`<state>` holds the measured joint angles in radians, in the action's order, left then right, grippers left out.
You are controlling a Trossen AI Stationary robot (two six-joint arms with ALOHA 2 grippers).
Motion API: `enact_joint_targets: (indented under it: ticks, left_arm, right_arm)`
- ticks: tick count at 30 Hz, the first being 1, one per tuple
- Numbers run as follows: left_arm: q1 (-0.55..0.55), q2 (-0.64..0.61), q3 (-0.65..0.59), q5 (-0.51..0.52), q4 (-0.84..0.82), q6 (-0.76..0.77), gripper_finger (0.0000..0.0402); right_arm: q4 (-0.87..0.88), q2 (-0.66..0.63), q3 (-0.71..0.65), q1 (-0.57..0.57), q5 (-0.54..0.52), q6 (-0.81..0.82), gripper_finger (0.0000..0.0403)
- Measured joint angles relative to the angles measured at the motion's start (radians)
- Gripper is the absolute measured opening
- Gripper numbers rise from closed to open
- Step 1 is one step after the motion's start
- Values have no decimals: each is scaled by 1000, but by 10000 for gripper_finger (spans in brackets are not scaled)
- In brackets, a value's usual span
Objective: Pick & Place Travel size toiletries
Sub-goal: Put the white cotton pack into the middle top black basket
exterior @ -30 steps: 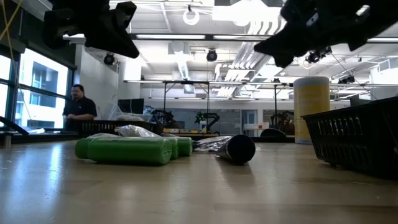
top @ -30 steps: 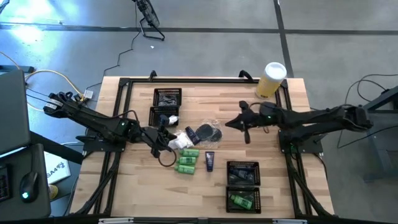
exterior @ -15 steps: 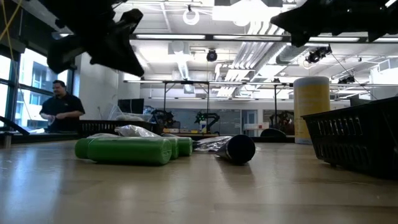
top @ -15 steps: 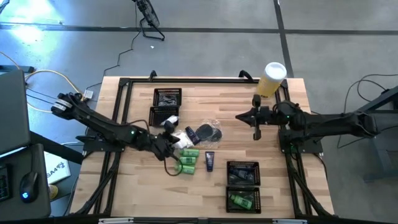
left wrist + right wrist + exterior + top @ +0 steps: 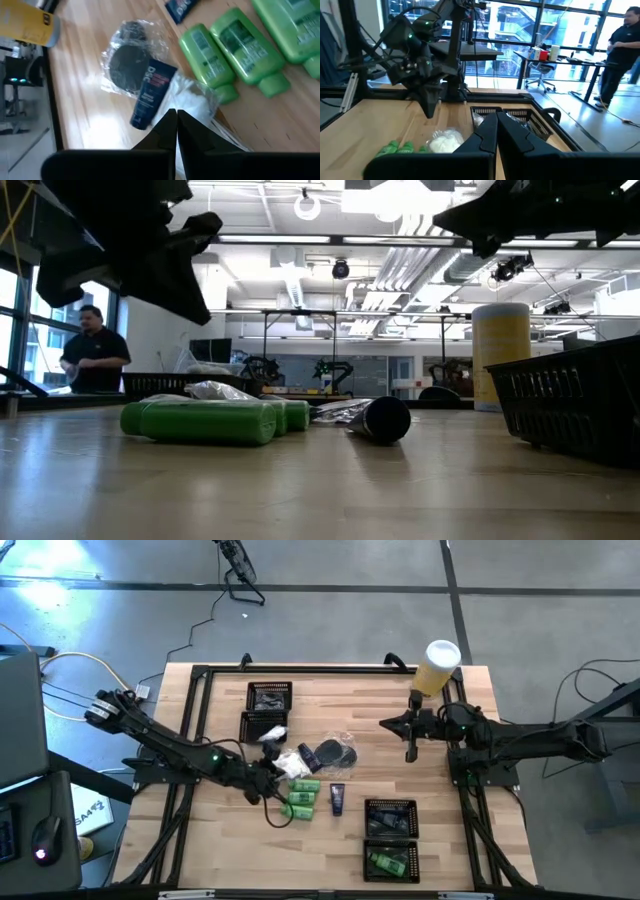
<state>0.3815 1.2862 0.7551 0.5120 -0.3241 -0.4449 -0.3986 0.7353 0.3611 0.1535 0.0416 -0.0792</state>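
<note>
While both arms' fingers press together, one mesh tray (image 5: 390, 862) holds a green bottle (image 5: 389, 862).

The left arm reaches in from the table's left edge toward its middle, its wrist bent low, and the left gripper (image 5: 268, 780) hangs just above the tabletop with both fingers (image 5: 167, 131) pressed together, holding nothing. The right arm stretches in from the right edge, raised higher, and the right gripper (image 5: 411, 748) points nearly level, fingers (image 5: 487, 134) closed and empty.
</note>
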Motion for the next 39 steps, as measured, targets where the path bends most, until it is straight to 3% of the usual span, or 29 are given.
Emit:
enact_joint_targets:
  ticks: [5, 15, 20, 31, 39]
  left_arm:
    - [-10, 11, 0, -24, -52, 1, 44]
    - [-70, 11, 0, -29, -73, -1, 194]
    - [-88, 11, 0, -122, -71, -55, 251]
    - [-87, 106, -1, -135, -47, -77, 267]
    - [-88, 216, -1, -75, 85, -121, 267]
  right_arm:
    - [2, 0, 0, 0, -3, 1, 2]
    - [3, 0, 0, 0, -14, 3, 2]
    - [5, 0, 0, 0, -14, 0, 2]
    - [32, 1, 0, 0, -14, -4, 2]
    - [38, 1, 0, 0, -17, -21, 2]
